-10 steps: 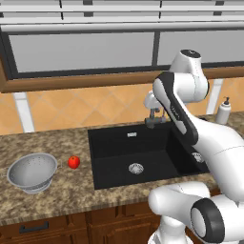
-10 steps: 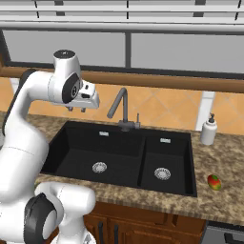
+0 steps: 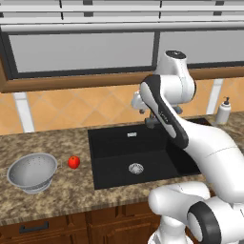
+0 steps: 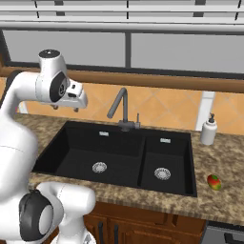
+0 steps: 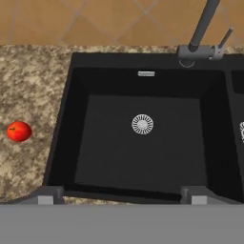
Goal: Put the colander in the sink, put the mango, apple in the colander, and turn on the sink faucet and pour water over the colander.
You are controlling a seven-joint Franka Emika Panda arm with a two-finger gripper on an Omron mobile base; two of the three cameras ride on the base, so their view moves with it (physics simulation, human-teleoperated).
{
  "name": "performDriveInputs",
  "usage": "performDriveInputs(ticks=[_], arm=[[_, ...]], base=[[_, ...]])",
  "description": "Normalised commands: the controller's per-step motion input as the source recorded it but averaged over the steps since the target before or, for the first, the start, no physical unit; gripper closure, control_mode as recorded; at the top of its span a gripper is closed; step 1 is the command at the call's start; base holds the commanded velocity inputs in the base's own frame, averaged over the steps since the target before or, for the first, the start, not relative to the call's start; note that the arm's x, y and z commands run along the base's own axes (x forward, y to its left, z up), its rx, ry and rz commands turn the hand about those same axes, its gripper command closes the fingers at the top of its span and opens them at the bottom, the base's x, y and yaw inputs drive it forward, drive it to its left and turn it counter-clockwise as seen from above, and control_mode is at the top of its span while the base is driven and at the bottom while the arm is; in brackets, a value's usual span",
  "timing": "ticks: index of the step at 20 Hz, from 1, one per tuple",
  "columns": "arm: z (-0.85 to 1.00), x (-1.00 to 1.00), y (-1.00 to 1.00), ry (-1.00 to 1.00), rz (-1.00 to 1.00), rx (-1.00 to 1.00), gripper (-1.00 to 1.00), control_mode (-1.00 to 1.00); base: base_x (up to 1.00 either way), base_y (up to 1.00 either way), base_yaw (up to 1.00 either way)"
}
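Speckled granite worktop (image 3: 57,190) surrounds the black sink (image 3: 119,143), whose basin is bare down to its drain. On the worktop left of the sink sits the colander (image 3: 31,171), upright; being rigid, light metal, it should lift best by pinching its thin rim or a side handle. Just beside it lies the apple (image 3: 73,162), smooth and apt to roll. Above the basin the gripper (image 5: 121,195) hovers, fingers apart and holding nothing.

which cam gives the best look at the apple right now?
The left base view: the apple sits whole on the countertop between the colander and the sink, so its surroundings are readable. The hand view shows it larger, near the left edge, left of the basin, without the colander.
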Motion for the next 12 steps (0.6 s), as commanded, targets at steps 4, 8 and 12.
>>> performDriveInputs(ticks=[4, 8, 12], arm=[[-0.08, -0.04, 0.86, 0.00, -0.08, 0.00, -1.00, -1.00], [-0.15, -0.16, 0.88, 0.01, -0.08, 0.00, -1.00, -1.00], [-0.18, -0.33, 0.79, 0.06, -0.02, 0.00, -1.00, -1.00]], base=[[0.00, 0.00, 0.00], [0.00, 0.00, 0.00], [0.00, 0.00, 0.00]])
